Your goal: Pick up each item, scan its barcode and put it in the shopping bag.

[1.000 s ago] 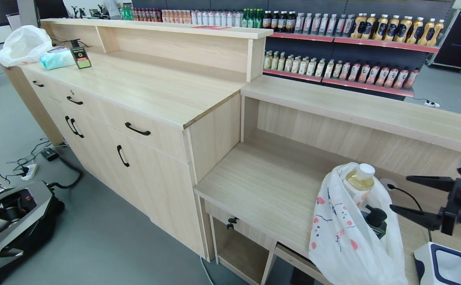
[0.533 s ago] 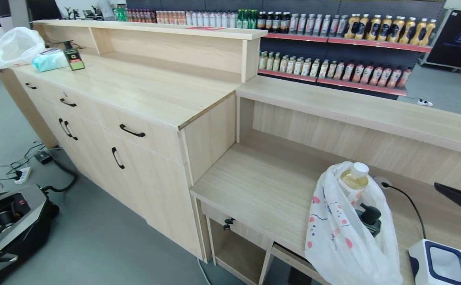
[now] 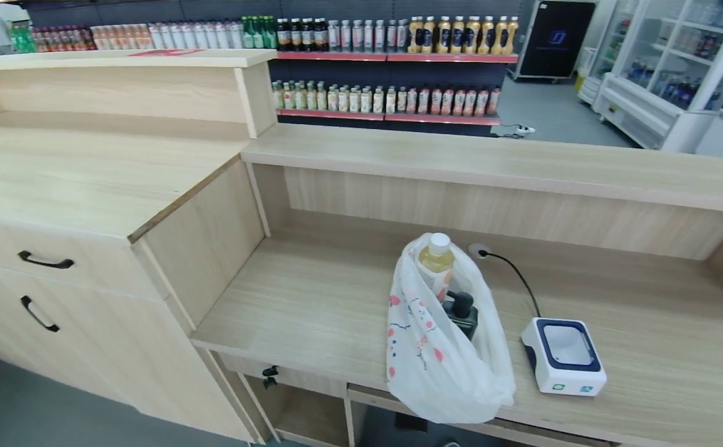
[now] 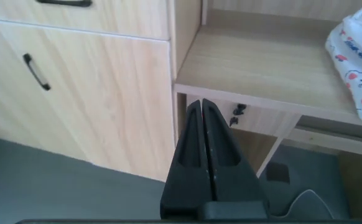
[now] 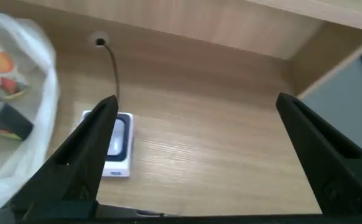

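nothing held at the checkout

the left gripper [image 4: 201,106] hangs low in front of the cabinet [image 4: 106,93], its fingers pressed together on nothing. on the desk [image 3: 311,304] the shopping bag [image 3: 420,360] stands with a white-capped bottle [image 3: 437,264] and a dark pump bottle [image 3: 460,310] inside. the scanner [image 3: 563,354] sits just beside it. the right gripper [image 5: 196,99] hovers over the desk past the scanner, fingers spread wide and empty.

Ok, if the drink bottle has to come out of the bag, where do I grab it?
Probably grip the drink bottle around its neck, just under the white cap, coming straight down from above. It stands roughly upright and the bag wraps the rest; a dark pump bottle crowds its near side.
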